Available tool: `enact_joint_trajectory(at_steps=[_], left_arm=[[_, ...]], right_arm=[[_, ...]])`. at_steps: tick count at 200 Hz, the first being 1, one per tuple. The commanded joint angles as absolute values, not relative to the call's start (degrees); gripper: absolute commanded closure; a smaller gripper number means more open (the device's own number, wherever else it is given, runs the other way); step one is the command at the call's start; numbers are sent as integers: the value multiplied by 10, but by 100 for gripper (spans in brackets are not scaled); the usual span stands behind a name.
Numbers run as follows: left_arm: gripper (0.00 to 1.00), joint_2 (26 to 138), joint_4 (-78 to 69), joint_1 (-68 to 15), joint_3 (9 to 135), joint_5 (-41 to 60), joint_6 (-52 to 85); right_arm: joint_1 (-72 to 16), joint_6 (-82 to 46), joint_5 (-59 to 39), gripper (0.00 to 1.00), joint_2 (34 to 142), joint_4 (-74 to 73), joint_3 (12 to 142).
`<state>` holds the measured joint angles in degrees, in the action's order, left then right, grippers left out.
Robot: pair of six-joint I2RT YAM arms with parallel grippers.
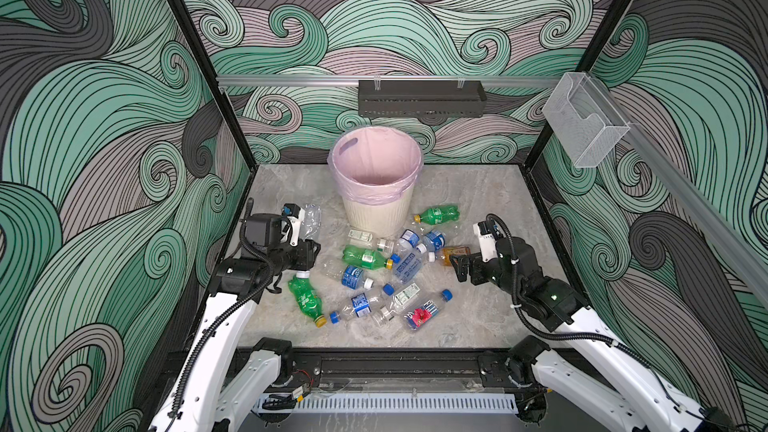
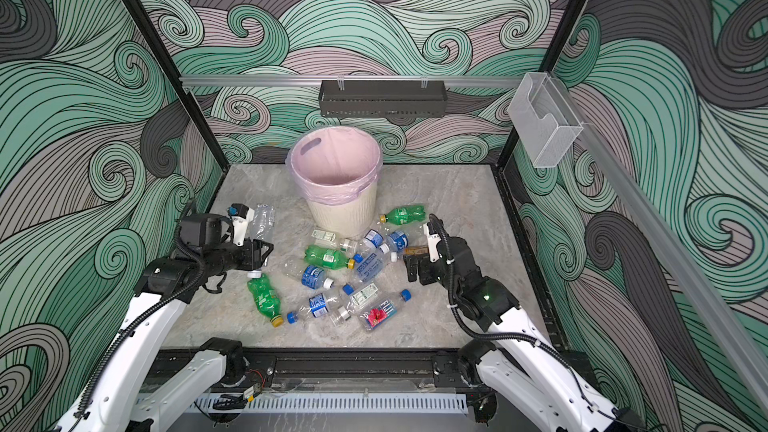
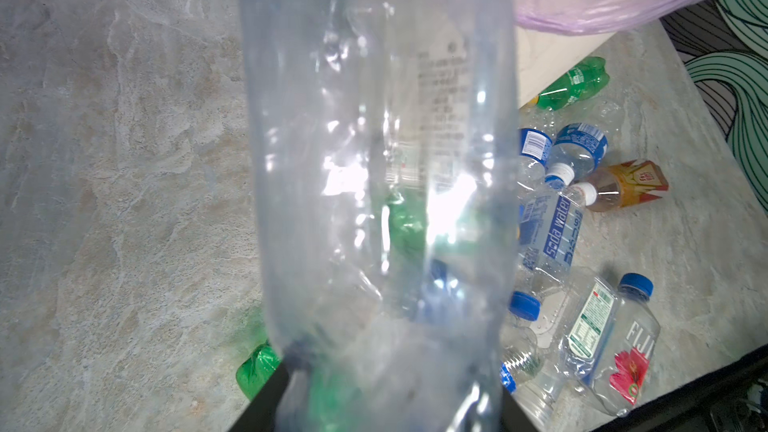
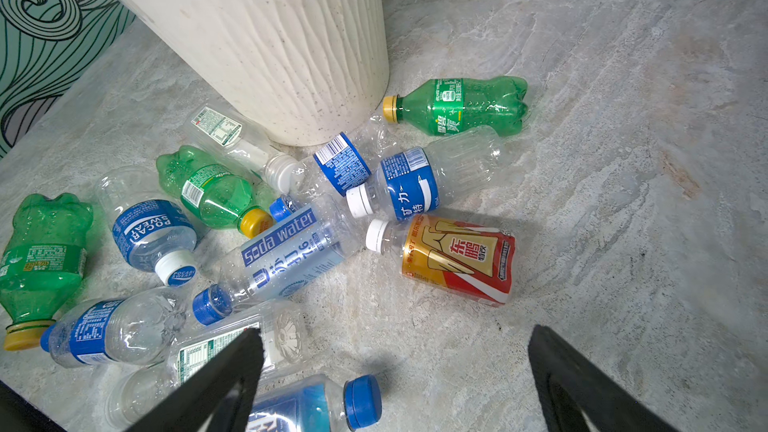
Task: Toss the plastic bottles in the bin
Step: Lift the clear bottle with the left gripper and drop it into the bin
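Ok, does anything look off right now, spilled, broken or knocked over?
Nothing serious. The bin stands upright and no liquid shows on the table. The loose bottles lie on their sides, several crumpled, as is the clear bottle clamped in the left gripper. Another clear one beside the Fiji bottle seems to have no cap.

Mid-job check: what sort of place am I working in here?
Most likely a purpose-built robot test cell, not a real room: swirl-printed wall panels in a black frame box in a marble-look tabletop, and the left arm and right arm mount on a rail at its front edge.
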<state>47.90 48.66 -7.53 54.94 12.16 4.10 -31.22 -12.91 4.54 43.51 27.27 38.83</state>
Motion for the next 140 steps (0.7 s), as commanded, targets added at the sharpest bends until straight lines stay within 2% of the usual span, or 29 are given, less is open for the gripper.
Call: enact_joint_trajectory(at_steps=[1, 20, 41, 70, 83, 93, 106, 110, 122, 140], left_arm=[[46, 475, 495, -76, 563, 174, 28], [47, 506, 477, -77, 616, 203, 36], [48, 569, 454, -78, 736, 222, 51], [48, 718, 381, -92, 928, 298, 131], [40, 798, 363, -112, 1018, 335, 144], [23, 869, 390, -125, 1096, 335, 145], [15, 929, 419, -133, 1170, 326, 148], [8, 938, 422, -134, 1181, 324, 149], [5, 942, 414, -136, 1181, 310, 154], [2, 900, 375, -136, 1118, 282, 153]], right_arm=[[-311, -140, 49, 0, 445, 271, 407], [-311, -142, 46, 0, 448, 272, 409], [-311, -142, 50, 0, 447, 268, 405], [-311, -144, 44, 0, 456, 259, 405], [-310, -142, 39, 0, 462, 262, 411], [-311, -139, 34, 0, 467, 271, 418], [-312, -130, 31, 0, 470, 293, 429], [-311, -129, 31, 0, 470, 298, 432], [-312, -124, 36, 0, 468, 316, 437], [-311, -120, 49, 0, 458, 328, 437]])
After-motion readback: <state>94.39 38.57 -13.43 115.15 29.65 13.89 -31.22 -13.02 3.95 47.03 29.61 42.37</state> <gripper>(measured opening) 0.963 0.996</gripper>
